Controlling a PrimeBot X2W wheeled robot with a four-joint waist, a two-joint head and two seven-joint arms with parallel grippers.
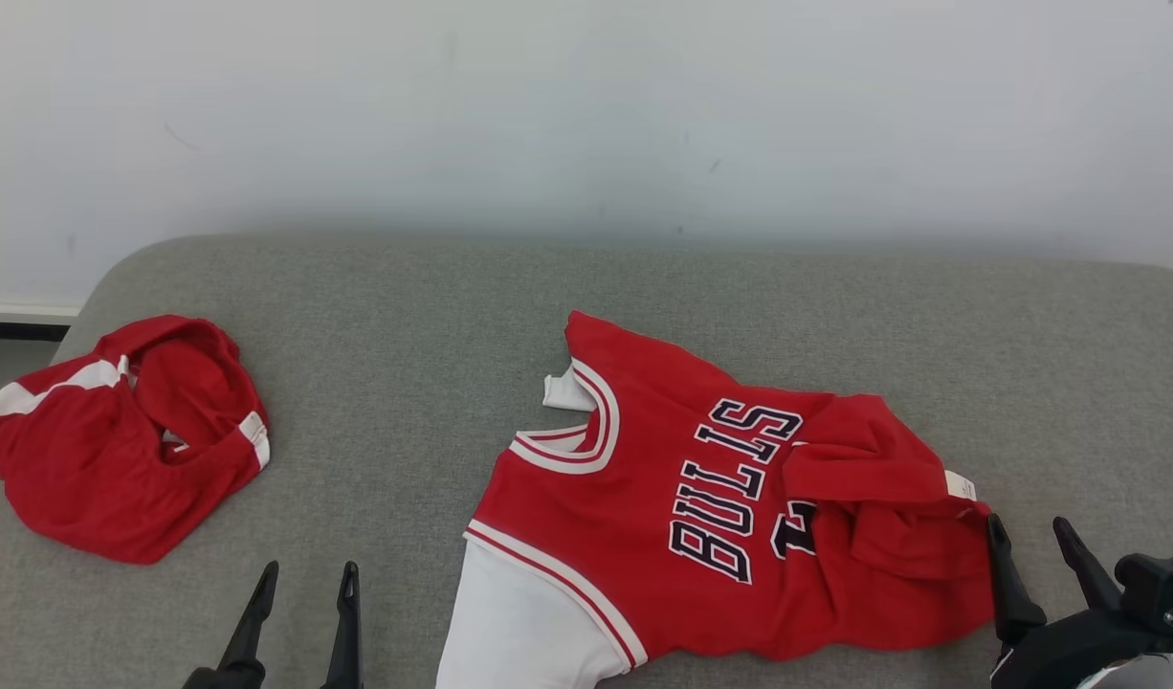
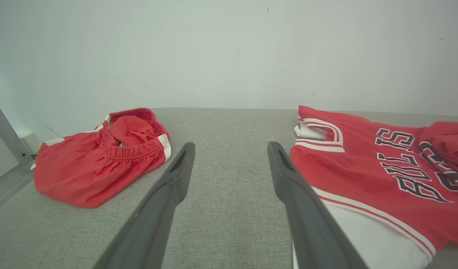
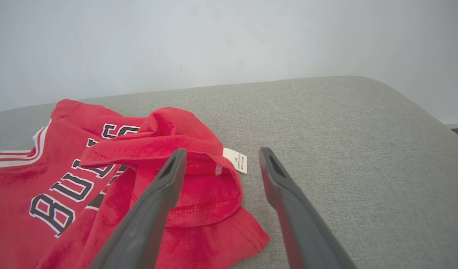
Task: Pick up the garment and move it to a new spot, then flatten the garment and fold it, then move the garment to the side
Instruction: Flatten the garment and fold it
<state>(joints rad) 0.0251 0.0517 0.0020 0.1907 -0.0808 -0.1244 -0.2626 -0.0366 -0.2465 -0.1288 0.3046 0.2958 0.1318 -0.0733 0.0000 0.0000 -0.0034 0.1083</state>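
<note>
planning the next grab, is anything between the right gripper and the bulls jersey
Nothing visible does. The right gripper is open at the bunched hem of the Bulls jersey. The red shorts lie apart on the left.

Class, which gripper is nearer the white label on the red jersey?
Right. The right gripper sits just beside the label at the hem of the jersey; the left gripper is far off, between jersey and red shorts.

Shorts (image 1: 118,450) left, jersey (image 1: 701,507) right, both on cushion (image 1: 405,335).
</note>
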